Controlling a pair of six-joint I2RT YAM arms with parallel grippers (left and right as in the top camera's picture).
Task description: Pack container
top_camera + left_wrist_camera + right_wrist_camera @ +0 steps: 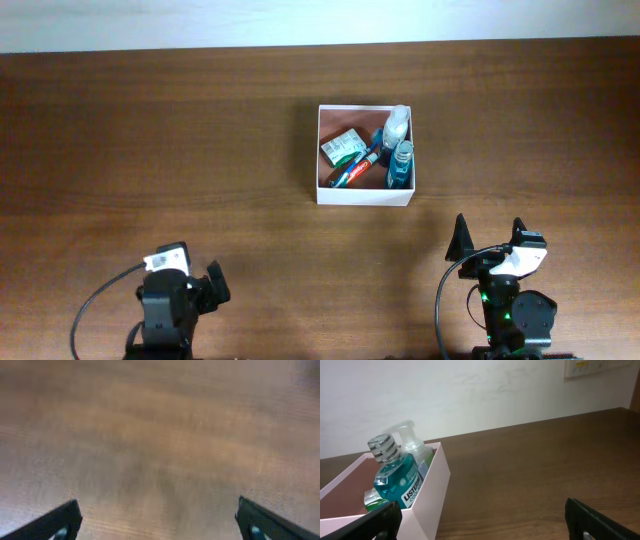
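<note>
The container [365, 195] is shown mid-table with toiletries [372, 158] inside. It lies at ten o'clock from the right gripper [489, 238] — the nearer one — and at two o'clock from the left gripper [160, 527]. Both are spread wide, nothing held.

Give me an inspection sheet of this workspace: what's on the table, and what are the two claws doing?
Surface: brown wooden table.
Job's things: white container mid-table, holding a blue mouthwash bottle, a pump bottle, a green-and-white packet and a tube.
Clutter: nothing seen.
Grippers: left gripper open over bare wood; right gripper open, facing the container; both empty.
Cables: a black cable loops beside each arm.
Surroundings: white wall with a wall plate.
</note>
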